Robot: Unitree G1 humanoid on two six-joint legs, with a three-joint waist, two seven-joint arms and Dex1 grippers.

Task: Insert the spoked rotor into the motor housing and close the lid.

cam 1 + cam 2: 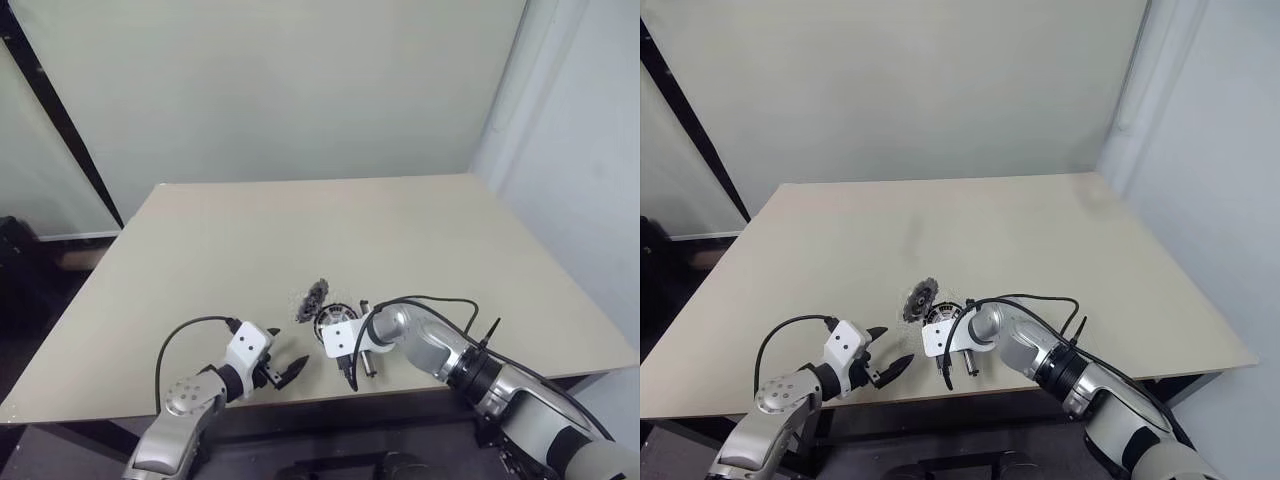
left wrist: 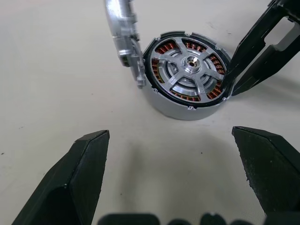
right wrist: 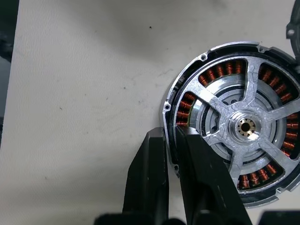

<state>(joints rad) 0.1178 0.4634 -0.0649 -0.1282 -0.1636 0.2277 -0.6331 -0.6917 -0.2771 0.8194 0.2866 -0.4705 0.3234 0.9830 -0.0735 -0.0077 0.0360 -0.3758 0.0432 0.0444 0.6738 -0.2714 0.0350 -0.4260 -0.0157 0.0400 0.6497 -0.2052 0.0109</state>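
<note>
Right claw [image 3: 169, 140] angles steeply down, pinched shut on the motor housing [image 2: 171, 105] rim; left claw [image 2: 176, 159] hovers nearby, gaping wide, empty.

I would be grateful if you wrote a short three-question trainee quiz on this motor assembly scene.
1. True or false: the rotor already sits inside the housing.
2. How does the lid stand? A: closed flat over the rotor. B: open, raised at the housing's edge. C: lying apart on the table.
3. Fill in: the right end effector pinches the housing's ____, while the left end effector hangs open.

Key: 1 true. 2 B. 3 rim.
</note>
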